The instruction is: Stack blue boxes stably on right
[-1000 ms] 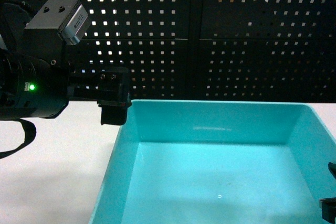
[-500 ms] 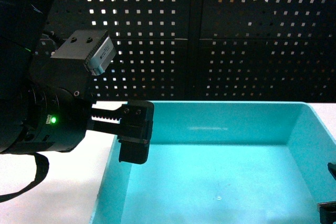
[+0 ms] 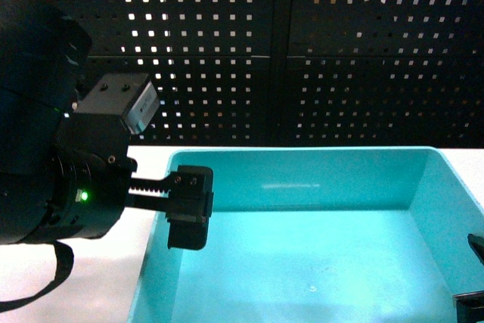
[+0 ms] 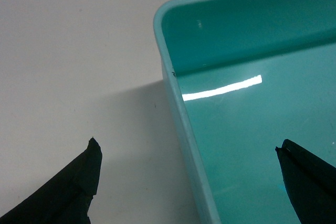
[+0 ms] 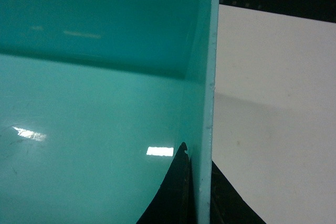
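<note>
One blue box [image 3: 302, 155], a smooth turquoise tub, fills the lower middle and right of the head view on a white table; it is empty inside. My left gripper [image 3: 170, 225] is open and straddles the tub's left wall [image 4: 176, 93] near the far left corner, one finger [image 4: 79, 187] outside over the table and the other [image 4: 307, 182] inside over the tub floor. My right gripper [image 5: 198, 157] is shut on the tub's right wall [image 5: 206, 77], with a finger on each side. In the head view only a dark bit of it [image 3: 473, 296] shows at the lower right edge.
The white table [image 3: 128, 156] runs left of the tub and also right of it [image 5: 273, 103]. A black perforated panel [image 3: 340, 51] stands close behind the table's back edge. My bulky left arm [image 3: 45, 164] takes up the left of the head view.
My left gripper came down and rightward from above the tub's far left corner, so that its fingers now straddle the left wall. The right gripper has kept its hold.
</note>
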Motion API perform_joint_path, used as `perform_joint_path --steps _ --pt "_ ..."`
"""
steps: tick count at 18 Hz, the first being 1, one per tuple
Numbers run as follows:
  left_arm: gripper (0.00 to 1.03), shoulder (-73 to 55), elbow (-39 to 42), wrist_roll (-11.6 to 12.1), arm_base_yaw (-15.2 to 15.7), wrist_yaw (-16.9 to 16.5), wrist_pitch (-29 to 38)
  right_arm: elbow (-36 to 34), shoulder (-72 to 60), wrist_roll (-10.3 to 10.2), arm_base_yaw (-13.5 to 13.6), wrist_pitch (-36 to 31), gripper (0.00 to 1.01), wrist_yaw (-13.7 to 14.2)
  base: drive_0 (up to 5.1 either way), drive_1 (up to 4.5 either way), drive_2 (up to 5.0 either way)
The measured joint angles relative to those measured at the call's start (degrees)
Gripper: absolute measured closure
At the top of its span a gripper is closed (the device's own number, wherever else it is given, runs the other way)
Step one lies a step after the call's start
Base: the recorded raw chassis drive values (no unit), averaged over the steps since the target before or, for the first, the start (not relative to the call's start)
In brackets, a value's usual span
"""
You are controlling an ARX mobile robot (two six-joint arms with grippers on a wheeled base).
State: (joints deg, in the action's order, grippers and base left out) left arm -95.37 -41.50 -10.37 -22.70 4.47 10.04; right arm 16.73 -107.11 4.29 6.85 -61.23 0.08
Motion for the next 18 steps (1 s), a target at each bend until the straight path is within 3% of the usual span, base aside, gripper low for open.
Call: perform_joint_path --steps 3,5,8,10,18 --pt "0.05 -1.75 0.20 -0.96 0.31 0.55 0.81 0.02 -2.91 1.57 0.09 -4.44 0.99 -1.01 0.0 0.00 0.0" --pt "0.05 -1.90 0.33 -2.54 -0.35 0.87 -0.96 0.02 -5.68 2.47 -1.68 -8.66 0.99 -3.04 0.0 0.00 0.0" --pt "0.05 -2.60 0.87 -5.14 -1.86 1.75 -0.50 -0.02 -8.81 1.99 -5.25 -13.33 0.99 -4.46 0.0 0.00 0.0" --pt "0.05 -3.56 1.05 -6.03 -2.34 1.81 0.37 0.07 -9.35 2.01 -5.42 -13.99 0.99 -4.70 0.0 0.00 0.0" --pt "0.77 -3.89 -3.82 -5.42 -4.13 2.71 -1.97 0.66 -9.46 2.54 -5.01 -13.18 0.98 -2.84 0.0 0.00 0.0"
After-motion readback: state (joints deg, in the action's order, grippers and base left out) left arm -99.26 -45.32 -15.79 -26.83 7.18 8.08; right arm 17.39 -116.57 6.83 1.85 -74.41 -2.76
